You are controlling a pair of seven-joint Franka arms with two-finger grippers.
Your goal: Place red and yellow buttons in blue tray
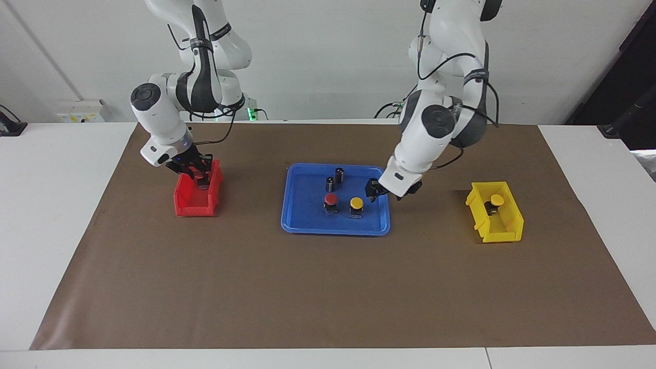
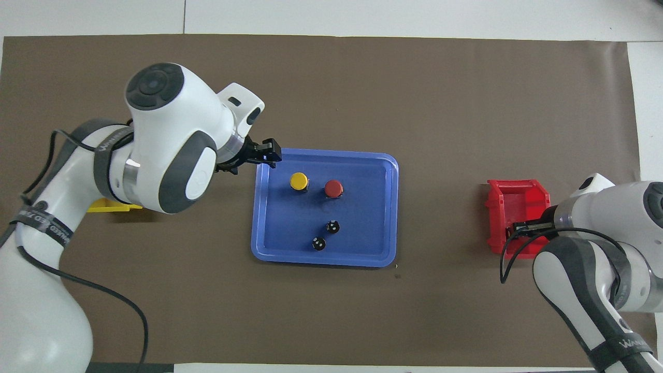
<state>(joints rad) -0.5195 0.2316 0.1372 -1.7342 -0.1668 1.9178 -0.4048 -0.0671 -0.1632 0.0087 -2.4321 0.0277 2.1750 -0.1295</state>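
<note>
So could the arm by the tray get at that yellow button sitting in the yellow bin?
Probably yes. The yellow button stands in the open-topped yellow bin with nothing over it, and the left gripper, empty over the blue tray rim, is the nearer one.
</note>
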